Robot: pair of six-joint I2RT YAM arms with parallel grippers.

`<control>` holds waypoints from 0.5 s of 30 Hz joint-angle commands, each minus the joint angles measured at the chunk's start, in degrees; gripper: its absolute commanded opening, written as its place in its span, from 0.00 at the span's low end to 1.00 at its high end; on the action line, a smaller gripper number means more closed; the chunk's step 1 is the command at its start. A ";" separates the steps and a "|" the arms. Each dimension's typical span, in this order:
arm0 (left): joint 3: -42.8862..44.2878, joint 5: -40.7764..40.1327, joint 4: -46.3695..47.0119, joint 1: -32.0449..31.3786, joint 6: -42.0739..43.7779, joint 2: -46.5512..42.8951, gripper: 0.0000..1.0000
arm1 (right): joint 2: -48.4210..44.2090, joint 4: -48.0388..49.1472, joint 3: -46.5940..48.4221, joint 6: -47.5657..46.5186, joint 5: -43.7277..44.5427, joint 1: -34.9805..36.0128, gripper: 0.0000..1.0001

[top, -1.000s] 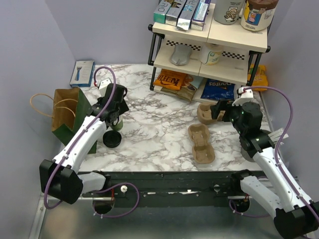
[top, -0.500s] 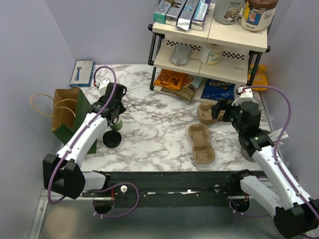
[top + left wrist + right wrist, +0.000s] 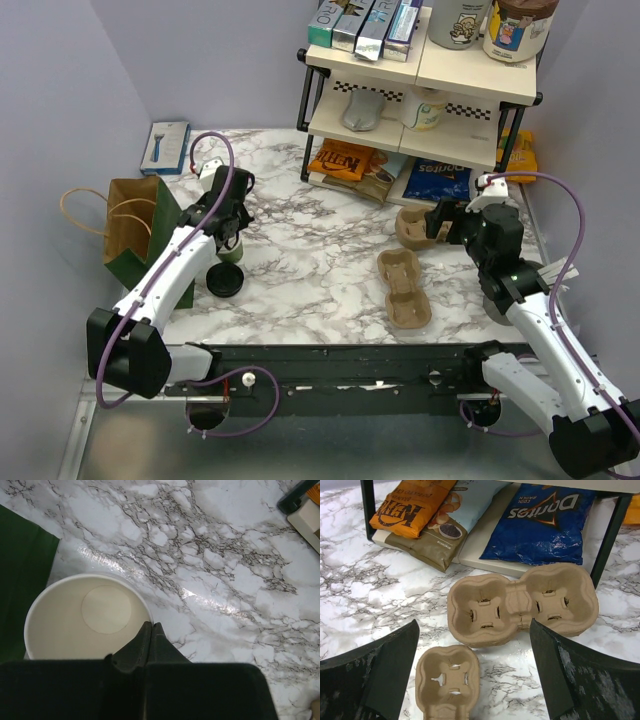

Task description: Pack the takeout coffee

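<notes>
The takeout coffee cup (image 3: 90, 615) stands upright and without its lid on the marble, showing a cream rim and inside. My left gripper (image 3: 151, 626) is shut on its right rim, one finger inside the wall and one outside. From above, the left gripper (image 3: 228, 222) covers most of the cup (image 3: 232, 250). The black lid (image 3: 225, 280) lies flat just in front of it. My right gripper (image 3: 474, 625) hangs open above two brown pulp carriers, holding nothing.
A brown paper bag (image 3: 133, 222) with a dark green side stands left of the cup. Two pulp carriers (image 3: 403, 288) (image 3: 413, 226) lie on the right. A shelf rack (image 3: 420, 95) with snack bags stands behind; a blue box (image 3: 165, 147) lies at the back left.
The left gripper's jaws have closed onto the cup's rim. The left arm shifted slightly; the right arm stayed where it was.
</notes>
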 commanded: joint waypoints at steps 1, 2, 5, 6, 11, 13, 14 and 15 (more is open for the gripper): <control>1.50 2.44 0.79 0.22 1.95 -0.36 0.00 | 0.13 -0.73 0.69 -0.74 0.96 0.29 1.00; 1.59 3.57 1.31 0.22 2.21 -0.63 0.00 | 0.04 -0.73 0.69 -0.83 0.87 0.38 1.00; 1.68 4.29 2.19 0.22 3.18 -1.68 0.00 | -0.13 -0.82 0.60 -0.83 0.52 0.38 1.00; 1.85 4.37 2.28 0.22 3.97 -2.03 0.00 | -0.13 -0.82 0.60 -0.83 0.34 0.38 1.00; 2.82 5.42 2.11 0.22 5.20 -3.88 0.00 | -0.22 -0.12 0.52 -1.00 -4.57 0.29 1.00; 2.74 7.26 2.54 0.14 5.47 -4.67 0.00 | -0.05 0.32 0.60 -0.83 -6.07 0.55 1.00; 2.73 7.71 2.81 -0.04 5.55 -4.93 0.00 | 0.04 0.67 0.52 -0.74 -7.64 0.90 1.00; 2.73 8.06 2.90 -0.21 5.56 -5.02 0.00 | 0.48 1.29 0.52 -0.65 -10.27 1.08 1.00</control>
